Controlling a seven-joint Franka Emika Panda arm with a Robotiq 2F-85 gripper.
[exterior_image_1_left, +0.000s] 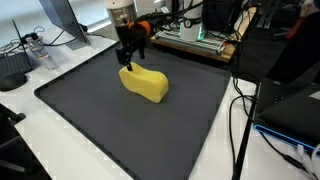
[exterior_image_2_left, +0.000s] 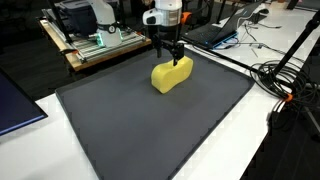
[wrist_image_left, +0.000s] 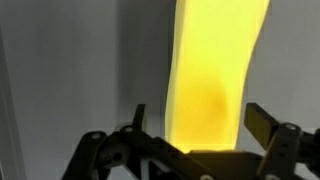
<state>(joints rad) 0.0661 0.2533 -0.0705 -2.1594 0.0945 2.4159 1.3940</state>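
A yellow, elongated foam-like block (exterior_image_1_left: 146, 84) lies on the dark grey mat (exterior_image_1_left: 100, 120), in both exterior views; it also shows in the other exterior view (exterior_image_2_left: 171, 76). My gripper (exterior_image_1_left: 128, 61) is lowered over one end of the block, pointing down (exterior_image_2_left: 172, 56). In the wrist view the yellow block (wrist_image_left: 215, 70) runs between the two fingers (wrist_image_left: 203, 122). The fingers stand apart on either side of it, with a gap on the left side. The gripper is open and straddles the block's end.
The mat (exterior_image_2_left: 150, 130) covers a white table. A wooden board with electronics (exterior_image_1_left: 195, 40) stands behind the mat, also in the exterior view (exterior_image_2_left: 95, 45). Cables (exterior_image_2_left: 285, 85) and a laptop (exterior_image_2_left: 215, 30) lie beside the mat. A dark device (exterior_image_1_left: 290, 105) sits near the edge.
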